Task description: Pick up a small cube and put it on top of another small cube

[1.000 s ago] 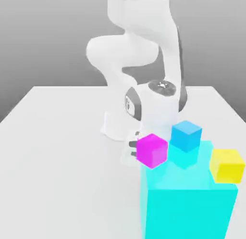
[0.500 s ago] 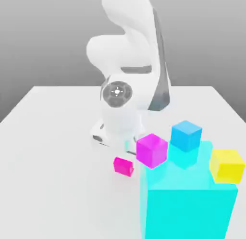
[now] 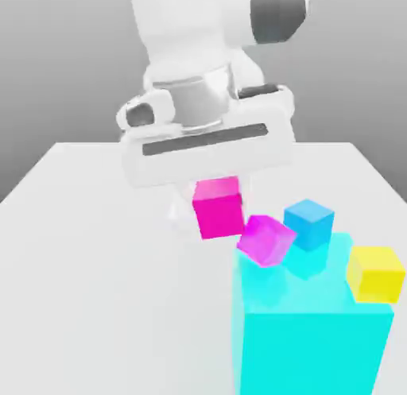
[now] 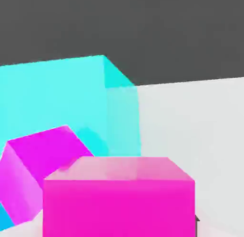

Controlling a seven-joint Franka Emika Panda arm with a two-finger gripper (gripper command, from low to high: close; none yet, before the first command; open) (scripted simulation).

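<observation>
The hot-pink small cube [image 3: 217,208] hangs in the air just under my hand, off the table, with my gripper [image 3: 218,201] shut on it. In the hand view the same pink cube [image 4: 119,198] sits close in front. Beside it, touching or nearly touching its lower corner, the lighter violet-magenta cube [image 3: 266,240] lies tilted on the far left corner of the big cyan block [image 3: 310,326]. From the hand, the violet-magenta cube [image 4: 38,171] shows tipped against the cyan block [image 4: 66,102].
A blue cube [image 3: 309,223] rests on the cyan block's far side and a yellow cube [image 3: 375,273] on its edge at the exterior view's right. The white table [image 3: 95,266] stretches away on the exterior view's left. The arm's base stands behind the cubes.
The hot-pink cube has gone from the table up into the air under my hand. My hand has swung round and risen. The violet-magenta cube has tipped over.
</observation>
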